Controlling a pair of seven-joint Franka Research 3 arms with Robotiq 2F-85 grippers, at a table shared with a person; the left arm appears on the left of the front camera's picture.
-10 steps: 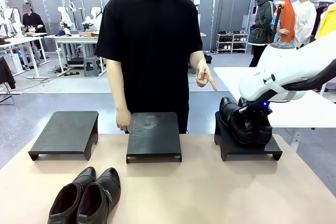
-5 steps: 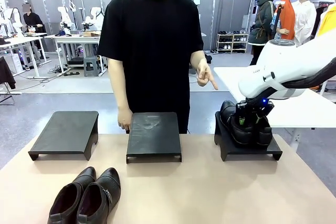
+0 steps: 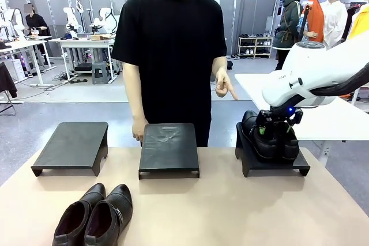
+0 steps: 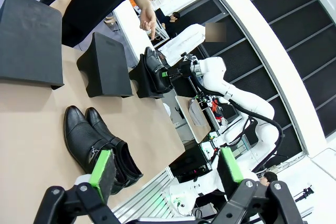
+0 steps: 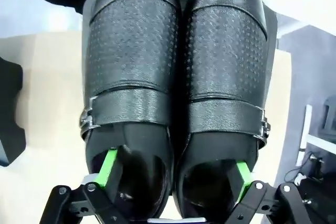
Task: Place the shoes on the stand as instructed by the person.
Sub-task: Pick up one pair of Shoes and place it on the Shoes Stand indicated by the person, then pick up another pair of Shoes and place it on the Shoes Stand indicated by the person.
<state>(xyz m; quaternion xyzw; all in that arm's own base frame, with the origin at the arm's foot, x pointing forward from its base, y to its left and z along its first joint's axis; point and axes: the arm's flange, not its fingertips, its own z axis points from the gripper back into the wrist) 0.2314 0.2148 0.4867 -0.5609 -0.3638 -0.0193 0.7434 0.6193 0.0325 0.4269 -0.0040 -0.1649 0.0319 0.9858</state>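
Observation:
One pair of black shoes [image 3: 267,136] rests on the right stand [image 3: 274,166], toes pointing away from me. My right gripper [image 3: 275,131] is at their heels. In the right wrist view it [image 5: 176,174] stands open, one green pad [image 5: 109,167] inside each shoe opening, with the shoes' [image 5: 128,51] inner walls between the jaws. A second pair of shoes [image 3: 95,214] lies at the table's front left. My left gripper [image 4: 165,169] is open off to the side of that pair [image 4: 94,145], holding nothing. The person [image 3: 170,44] stands behind the middle stand, one hand [image 3: 226,87] pointing toward the right stand.
Two more black stands sit along the far edge, bare: one at the left [image 3: 72,145], one in the middle [image 3: 168,148]. The person's other hand [image 3: 138,131] hangs by the middle stand. A white table [image 3: 340,119] lies behind my right arm.
My right gripper's jaws have spread wide from a closer hold on the pair, which stays on the right stand. The person has shifted slightly to the right.

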